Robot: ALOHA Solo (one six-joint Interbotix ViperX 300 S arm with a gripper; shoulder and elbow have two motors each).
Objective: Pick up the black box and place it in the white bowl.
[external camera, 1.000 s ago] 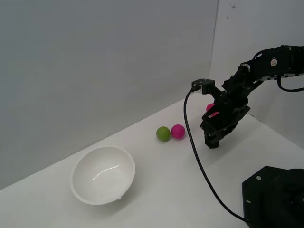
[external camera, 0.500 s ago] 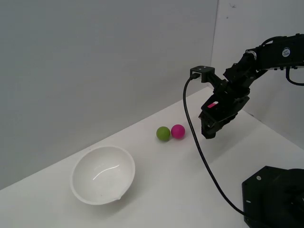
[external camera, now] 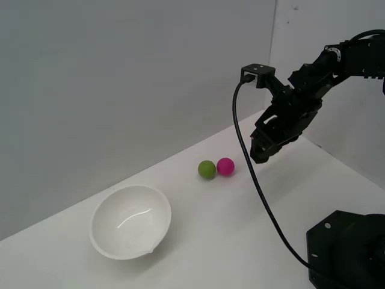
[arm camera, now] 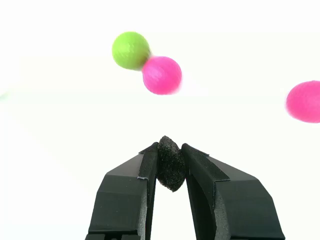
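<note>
In the wrist view my gripper (arm camera: 171,159) is shut on the black box (arm camera: 171,164), a tiny matte cube pinched between the fingertips. In the exterior view my gripper (external camera: 257,155) hangs in the air above the table, to the exterior view's right of the green and pink balls; the box cannot be made out there. The white bowl (external camera: 130,221) stands on the table far to the exterior view's left, its hollow bare.
A green ball (external camera: 207,169) and a pink ball (external camera: 225,166) touch each other on the table; both show in the wrist view, green (arm camera: 131,50) and pink (arm camera: 161,75). A second pink ball (arm camera: 304,101) lies apart. A black base (external camera: 346,250) stands at the exterior view's lower right.
My gripper has risen from near the table and shifted slightly toward the exterior view's left. It now hides the far pink ball in the exterior view.
</note>
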